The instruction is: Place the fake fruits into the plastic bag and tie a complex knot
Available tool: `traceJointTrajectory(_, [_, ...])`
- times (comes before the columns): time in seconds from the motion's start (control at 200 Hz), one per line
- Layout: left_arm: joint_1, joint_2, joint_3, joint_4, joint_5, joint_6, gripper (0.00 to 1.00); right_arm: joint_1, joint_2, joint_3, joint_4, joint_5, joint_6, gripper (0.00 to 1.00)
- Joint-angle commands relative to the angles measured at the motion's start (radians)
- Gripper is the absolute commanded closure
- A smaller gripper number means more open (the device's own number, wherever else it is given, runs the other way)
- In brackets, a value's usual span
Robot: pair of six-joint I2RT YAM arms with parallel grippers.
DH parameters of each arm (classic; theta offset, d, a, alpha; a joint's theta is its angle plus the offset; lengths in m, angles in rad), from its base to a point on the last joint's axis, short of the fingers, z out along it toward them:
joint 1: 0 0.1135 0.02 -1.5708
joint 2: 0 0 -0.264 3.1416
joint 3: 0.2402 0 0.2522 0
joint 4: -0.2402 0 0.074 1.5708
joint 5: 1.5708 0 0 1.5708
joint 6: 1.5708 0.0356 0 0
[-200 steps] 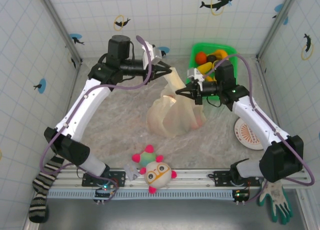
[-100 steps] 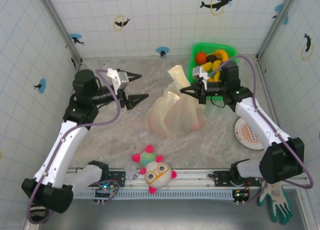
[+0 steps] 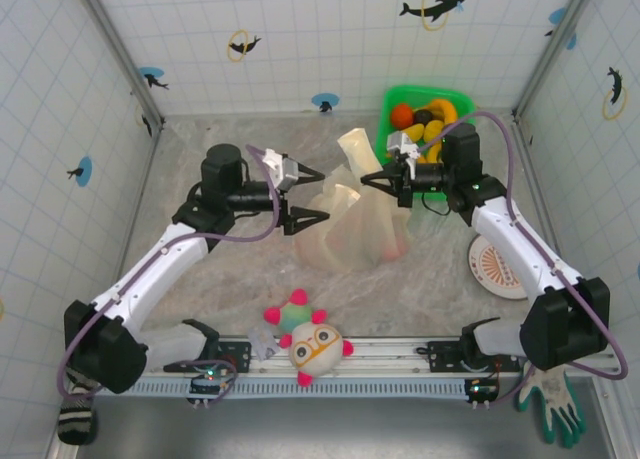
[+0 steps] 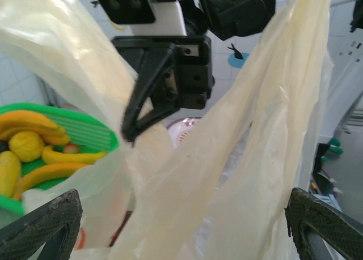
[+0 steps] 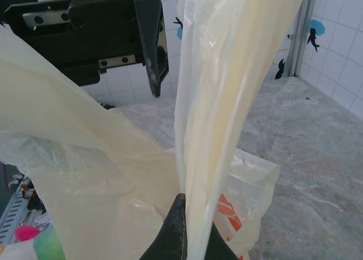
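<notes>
Fingers update: left fingers (image 3: 305,218) are spread wide at the left edge of the plastic bag (image 3: 350,229). In the wrist view those left fingers (image 4: 45,223) have bag film between them but nothing gripped. The right fingers (image 3: 378,181) are clamped on one handle strip (image 3: 355,149) and hold it upright.

A second ago the left fingers were narrow, up at that strip's top near the back wall. Half a second ago they had swung off left, wide and clear of the bag. Now they're back at it, so this reads as a release and re-approach for a new grab.

No knot visible yet. The bag sits mid-tabletop (image 3: 440,279). Several fake fruits (image 3: 425,119) remain in the green basket (image 3: 398,97).
</notes>
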Motion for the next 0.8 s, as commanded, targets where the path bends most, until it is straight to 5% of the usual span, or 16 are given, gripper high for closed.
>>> traceJointTrajectory(0.0, [-0.030, 0.019, -0.007, 0.035, 0.049, 0.014, 0.10, 0.000, -0.033, -0.019, 0.046, -0.006, 0.012, 1.00])
traceJointTrajectory(0.245, [-0.047, 0.094, 0.022, 0.020, 0.050, 0.017, 0.29, -0.001, -0.038, -0.019, 0.049, -0.006, 0.013, 1.00])
traceJointTrajectory(0.57, [-0.046, 0.098, 0.047, -0.070, -0.016, 0.034, 0.97, -0.012, -0.055, -0.032, 0.040, 0.007, 0.016, 1.00])
traceJointTrajectory(0.796, [-0.067, 0.061, 0.061, -0.189, -0.170, 0.094, 1.00, -0.018, -0.089, -0.060, 0.036, 0.010, 0.017, 0.95])
